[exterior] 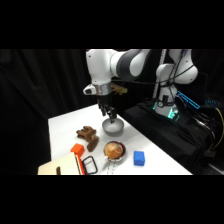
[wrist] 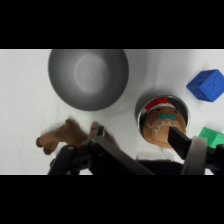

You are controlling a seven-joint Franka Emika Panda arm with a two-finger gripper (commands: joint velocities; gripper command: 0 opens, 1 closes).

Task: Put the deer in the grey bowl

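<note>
While the deer (exterior: 87, 136) lies on the table, the grey bowl (exterior: 113, 128) sits beside it.

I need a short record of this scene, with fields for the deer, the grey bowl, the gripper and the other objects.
deer: the deer lies on the table, outside the bowl
grey bowl: the grey bowl is upright and empty
gripper: the gripper hangs above the bowl, holding nothing
task state: not done
other objects: strainer with ball, blue block, orange block
</note>
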